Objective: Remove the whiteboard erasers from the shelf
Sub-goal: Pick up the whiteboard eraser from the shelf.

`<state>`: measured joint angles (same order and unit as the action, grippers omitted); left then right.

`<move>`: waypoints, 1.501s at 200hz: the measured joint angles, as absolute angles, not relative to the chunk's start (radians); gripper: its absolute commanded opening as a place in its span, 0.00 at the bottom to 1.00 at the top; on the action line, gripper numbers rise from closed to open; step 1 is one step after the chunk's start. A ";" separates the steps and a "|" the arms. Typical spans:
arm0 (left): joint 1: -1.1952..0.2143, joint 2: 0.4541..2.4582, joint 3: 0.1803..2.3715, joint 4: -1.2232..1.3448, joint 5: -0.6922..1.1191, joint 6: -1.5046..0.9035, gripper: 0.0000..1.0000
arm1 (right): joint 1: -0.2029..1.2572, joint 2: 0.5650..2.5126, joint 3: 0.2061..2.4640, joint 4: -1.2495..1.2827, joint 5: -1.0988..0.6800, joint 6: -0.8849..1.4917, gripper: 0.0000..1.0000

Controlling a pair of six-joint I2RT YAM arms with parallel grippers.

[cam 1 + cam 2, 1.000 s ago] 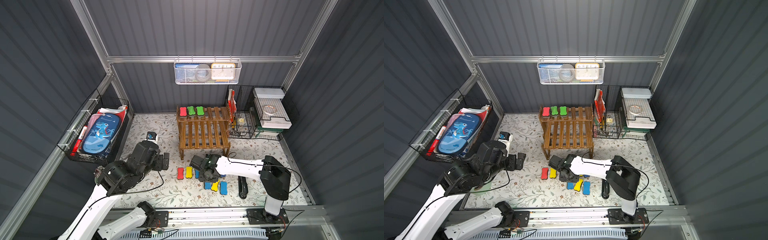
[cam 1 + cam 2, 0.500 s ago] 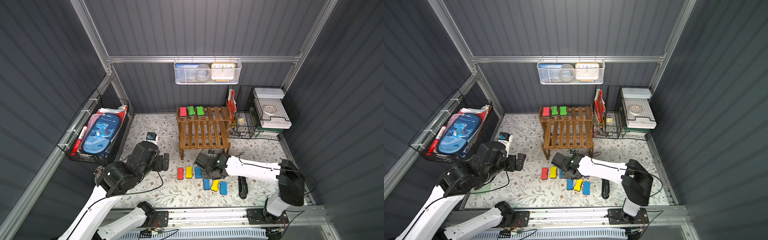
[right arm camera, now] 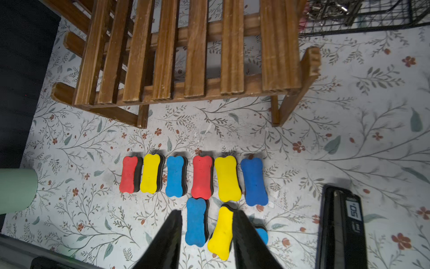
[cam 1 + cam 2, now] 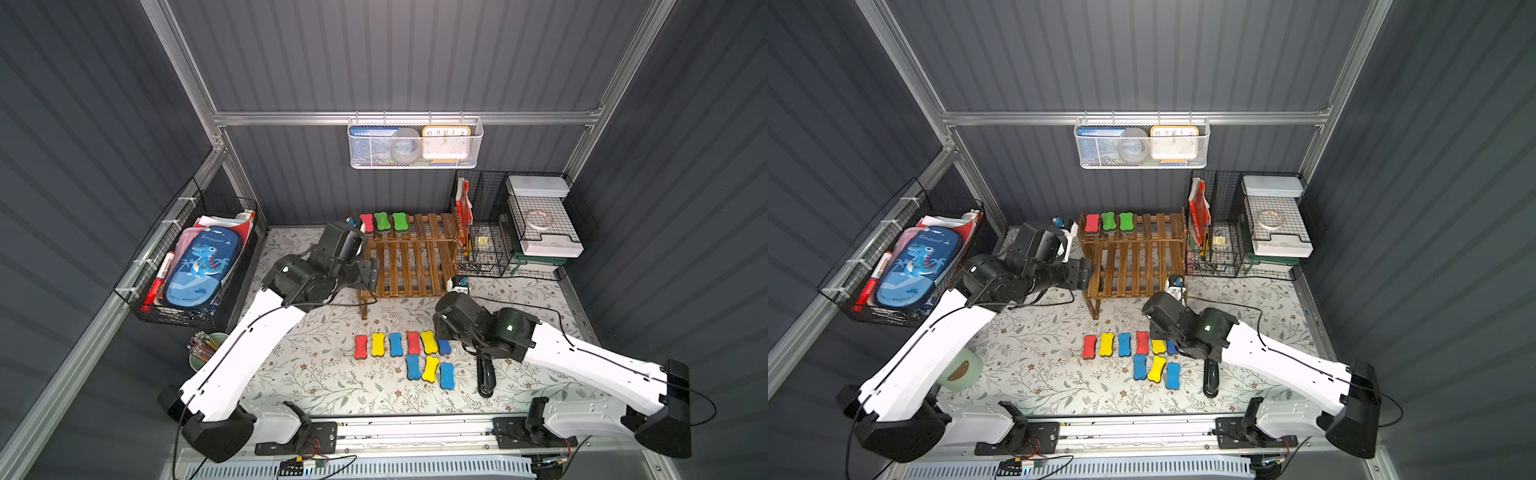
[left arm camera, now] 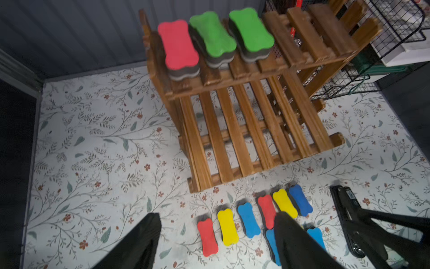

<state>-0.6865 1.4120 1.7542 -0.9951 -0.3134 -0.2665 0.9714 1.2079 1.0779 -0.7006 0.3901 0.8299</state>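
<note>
The wooden shelf (image 4: 409, 266) stands at the back of the floor. On its top tier lie three whiteboard erasers: a red one (image 4: 366, 222) and two green ones (image 4: 381, 221) (image 5: 250, 32). Several more erasers lie in two rows on the floor in front, from a red one (image 4: 360, 346) to a blue one (image 4: 446, 375). My left gripper (image 4: 369, 272) (image 5: 217, 215) hangs open beside the shelf's left end, holding nothing. My right gripper (image 3: 206, 212) hovers open over the lower floor row, above a blue eraser (image 3: 196, 221) and a yellow one (image 3: 222, 233), touching neither.
A black stapler (image 4: 484, 374) lies right of the floor erasers. Black wire racks (image 4: 478, 232) stand right of the shelf. A wire basket with a blue pencil case (image 4: 199, 266) hangs on the left wall, a green cup of pencils (image 4: 203, 353) below it. A white mesh basket (image 4: 415, 143) hangs behind.
My left arm has swung from the left floor up to the shelf's left end, its jaws narrowing a little. My right gripper has drawn back from the floor erasers, uncovering them.
</note>
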 measured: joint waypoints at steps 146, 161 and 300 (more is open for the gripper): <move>-0.720 2.146 2.587 -1.160 -0.432 -0.254 0.67 | 0.804 1.029 0.916 -0.657 0.287 0.760 0.40; -0.721 2.146 2.587 -1.137 -0.442 -0.254 0.67 | 0.794 1.018 0.906 -0.650 0.273 0.757 0.40; -0.734 2.190 2.586 -1.051 -0.525 -0.231 0.63 | 0.738 0.962 0.854 -0.632 0.216 0.746 0.41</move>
